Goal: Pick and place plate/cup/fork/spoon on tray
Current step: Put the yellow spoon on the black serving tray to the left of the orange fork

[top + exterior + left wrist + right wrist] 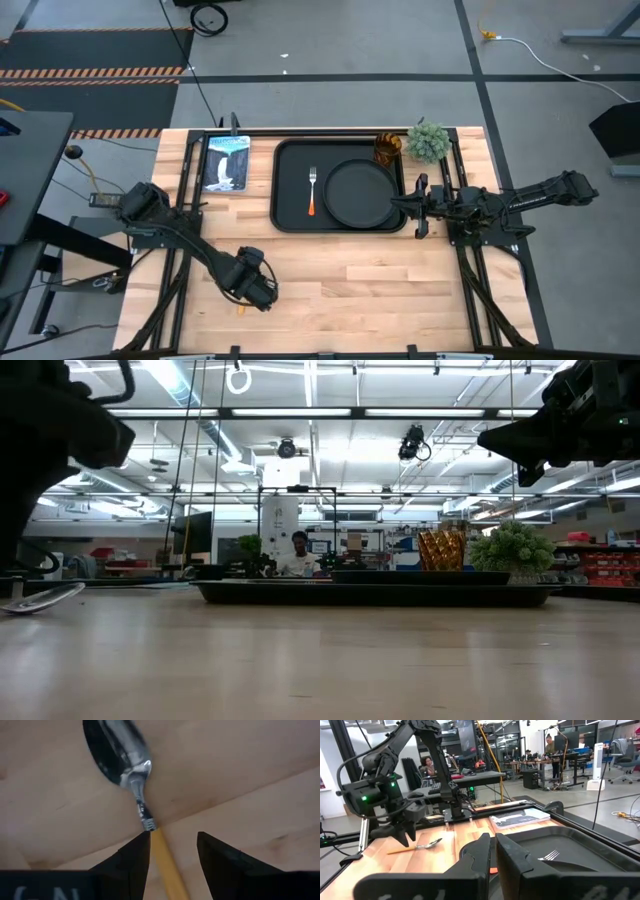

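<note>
The spoon (120,755) lies flat on the wooden table near its near edge, silver bowl and yellow-orange handle (165,867). It also shows in the right wrist view (427,844). My left gripper (172,847) is open, pointing down, one finger on either side of the handle just behind the neck. The black tray (288,215) holds the round black plate (360,193) and the fork (312,190). The amber cup (388,148) stands at the tray's far right corner. My right gripper (494,855) is shut and empty over the tray's right rim, beside the plate.
A small green plant (428,140) stands beside the cup at the back right. A picture booklet (226,163) lies left of the tray. Bare wood stretches between the tray and the near edge. People and desks show in the room beyond.
</note>
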Robot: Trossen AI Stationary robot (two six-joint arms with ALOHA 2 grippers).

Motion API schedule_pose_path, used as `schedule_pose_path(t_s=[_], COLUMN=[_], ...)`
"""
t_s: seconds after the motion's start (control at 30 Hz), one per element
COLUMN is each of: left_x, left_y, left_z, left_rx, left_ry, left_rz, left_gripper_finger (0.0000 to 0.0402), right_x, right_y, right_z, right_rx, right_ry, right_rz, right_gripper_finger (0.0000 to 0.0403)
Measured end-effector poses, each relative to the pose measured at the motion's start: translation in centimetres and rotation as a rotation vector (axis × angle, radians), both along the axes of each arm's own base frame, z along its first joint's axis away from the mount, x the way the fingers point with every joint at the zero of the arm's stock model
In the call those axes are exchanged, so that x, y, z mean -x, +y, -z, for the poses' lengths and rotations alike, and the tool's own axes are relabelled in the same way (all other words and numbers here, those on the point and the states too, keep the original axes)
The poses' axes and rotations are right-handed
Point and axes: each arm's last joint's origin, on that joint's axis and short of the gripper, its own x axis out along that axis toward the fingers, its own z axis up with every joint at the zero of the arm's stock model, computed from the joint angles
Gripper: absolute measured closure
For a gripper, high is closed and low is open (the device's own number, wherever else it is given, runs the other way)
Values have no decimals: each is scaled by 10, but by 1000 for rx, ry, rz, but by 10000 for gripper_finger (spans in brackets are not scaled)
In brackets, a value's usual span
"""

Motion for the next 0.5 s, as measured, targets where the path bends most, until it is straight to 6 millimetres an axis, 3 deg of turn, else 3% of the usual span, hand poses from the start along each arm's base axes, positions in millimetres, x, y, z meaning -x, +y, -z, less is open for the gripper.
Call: schedule_pose_path(t_s=[0.5], left_x=[8], left_y=[-2], left_z=[10], left_rx=[-7], left_ry=[74], left_rz=[-44], left_gripper_finger=[230], right_x=[0], right_y=[0], right_z=[0], right_rx=[0], right_ry=[0], right_rz=[0], right_gripper_finger=[369])
